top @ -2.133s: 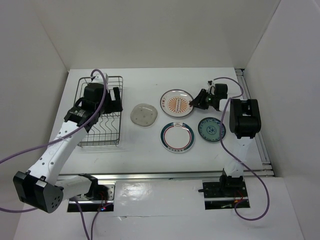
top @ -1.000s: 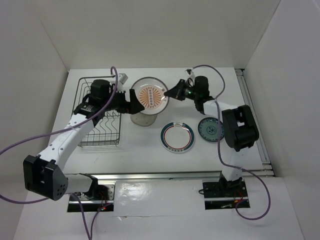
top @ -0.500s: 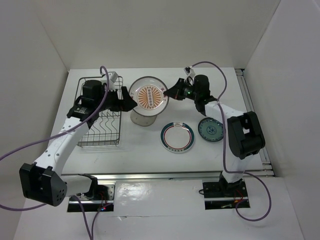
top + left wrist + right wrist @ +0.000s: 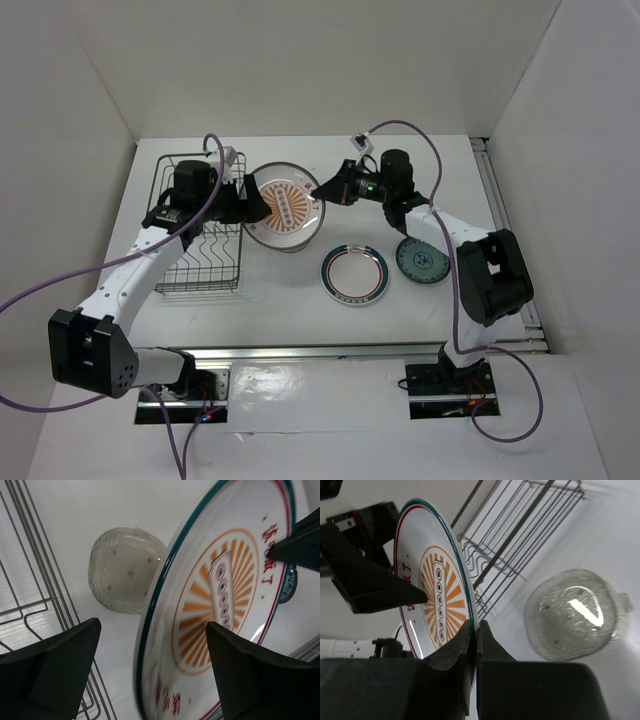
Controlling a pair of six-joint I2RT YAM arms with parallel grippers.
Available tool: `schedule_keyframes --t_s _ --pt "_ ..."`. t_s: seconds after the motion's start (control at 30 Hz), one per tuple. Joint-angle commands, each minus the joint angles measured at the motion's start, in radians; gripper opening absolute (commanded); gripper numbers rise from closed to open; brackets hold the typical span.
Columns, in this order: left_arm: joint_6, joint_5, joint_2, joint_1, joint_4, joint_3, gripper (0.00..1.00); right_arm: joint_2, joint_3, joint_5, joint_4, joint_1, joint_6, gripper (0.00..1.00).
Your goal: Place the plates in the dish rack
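Observation:
The cream plate with the orange sunburst (image 4: 284, 208) hangs tilted on edge above the table, just right of the dish rack (image 4: 178, 262). My right gripper (image 4: 322, 195) is shut on its right rim; the right wrist view shows both jaws of this gripper (image 4: 476, 640) pinching the plate (image 4: 435, 592). My left gripper (image 4: 257, 207) is open with its jaws either side of the plate's left rim (image 4: 165, 630), not touching. The translucent grey plate (image 4: 297, 242) lies under it, partly hidden. The white ringed plate (image 4: 354, 275) and the teal plate (image 4: 420, 258) lie flat.
The dark wire rack (image 4: 520, 525) holds no plates, and my left arm reaches across its near side. White walls close the table on three sides. A metal rail (image 4: 505, 230) runs along the right edge.
My right gripper has lifted the sunburst plate off the table and carried it left. My left gripper came over from the rack, and its open jaws now straddle the rim.

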Motion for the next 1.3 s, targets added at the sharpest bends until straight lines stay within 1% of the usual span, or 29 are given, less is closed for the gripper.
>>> schedule_keyframes --t_s 0.0,0.03,0.1,0.13,0.17,0.2,0.23,0.27,0.3,0.43,0.47,0.53,0.57,0.6,0.63,0.67,0.73,0.77,0.83,0.87,0.97,1.0,1.07,1.1,1.17,1.2,1.27 --pt "-0.001 0.100 -0.016 0.007 0.069 0.007 1.00 -0.023 0.043 -0.082 0.095 0.050 0.004 0.00" --pt "-0.001 0.114 -0.025 0.007 0.069 0.007 1.00 -0.023 0.052 -0.082 0.086 0.050 0.004 0.00" --pt "-0.001 0.127 -0.025 0.016 0.081 0.007 0.87 -0.023 0.053 -0.071 0.074 0.060 -0.007 0.00" --pt "-0.001 0.127 -0.025 0.016 0.081 0.007 0.70 -0.023 0.053 -0.071 0.074 0.060 -0.007 0.00" --pt "-0.001 0.127 -0.025 0.016 0.081 0.007 0.50 -0.023 0.053 -0.071 0.074 0.060 -0.007 0.00" --pt "0.008 0.127 -0.025 0.016 0.081 0.007 0.16 -0.023 0.053 -0.062 0.074 0.060 -0.007 0.00" --pt "0.008 0.127 -0.025 0.016 0.081 0.007 0.08 -0.014 0.053 -0.062 0.074 0.060 -0.007 0.00" --pt "0.008 0.127 -0.025 0.016 0.081 0.007 0.03 -0.014 0.053 -0.062 0.074 0.060 -0.007 0.00" --pt "0.008 0.127 -0.034 0.016 0.071 0.016 0.00 -0.014 0.062 -0.062 0.074 0.060 -0.007 0.00" --pt "0.008 0.137 -0.052 0.016 0.071 0.016 0.00 0.006 0.072 -0.062 0.074 0.060 -0.007 0.00" --pt "0.008 0.137 -0.052 0.016 0.071 0.016 0.00 0.006 0.072 -0.062 0.083 0.060 -0.007 0.03" --pt "0.008 0.127 -0.080 0.016 0.062 0.016 0.00 0.017 0.082 -0.062 0.083 0.060 -0.007 0.62" --pt "0.018 0.089 -0.091 0.016 0.048 0.016 0.00 0.017 0.082 -0.062 0.083 0.060 -0.007 0.87" --pt "0.018 0.061 -0.103 0.016 0.039 0.016 0.00 0.017 0.082 -0.051 0.062 0.060 -0.007 1.00" --pt "0.039 0.029 -0.132 0.016 0.038 0.016 0.00 0.027 0.094 -0.051 0.052 0.060 -0.018 1.00" --pt "0.039 -0.057 -0.146 0.016 0.019 0.016 0.00 0.027 0.094 -0.051 0.052 0.049 -0.018 1.00" --pt "0.048 -0.143 -0.195 0.016 -0.018 0.016 0.00 0.027 0.085 -0.062 0.042 0.026 -0.018 1.00" --pt "0.048 -0.218 -0.210 0.016 -0.027 0.016 0.00 0.027 0.065 -0.062 0.054 0.026 -0.018 1.00" --pt "0.048 -0.289 -0.236 0.016 -0.060 0.042 0.00 0.027 0.056 -0.073 0.054 -0.006 -0.018 1.00" --pt "0.059 -0.380 -0.258 0.016 -0.073 0.042 0.00 0.027 0.045 -0.073 0.054 -0.006 -0.018 1.00" --pt "0.074 -0.571 -0.287 0.016 -0.115 0.068 0.00 0.018 0.045 -0.073 0.008 -0.032 -0.029 1.00" --pt "0.087 -0.723 -0.296 0.016 -0.115 0.068 0.00 0.007 0.045 -0.073 -0.006 -0.041 -0.044 1.00" --pt "0.122 -0.847 -0.325 0.004 -0.100 0.024 0.00 -0.002 0.045 -0.073 -0.027 -0.051 -0.058 1.00" --pt "0.133 -0.943 -0.325 -0.005 -0.078 0.012 0.00 -0.013 0.036 -0.073 -0.037 -0.051 -0.068 1.00" --pt "0.145 -1.004 -0.325 -0.005 -0.078 0.001 0.00 -0.023 0.036 -0.073 -0.046 -0.060 -0.069 1.00" --pt "0.145 -1.057 -0.325 -0.005 -0.078 0.001 0.00 -0.023 0.036 -0.073 -0.046 -0.060 -0.069 1.00" --pt "0.145 -1.081 -0.296 -0.005 -0.087 0.001 0.00 -0.023 0.036 -0.085 -0.046 -0.060 -0.078 1.00"
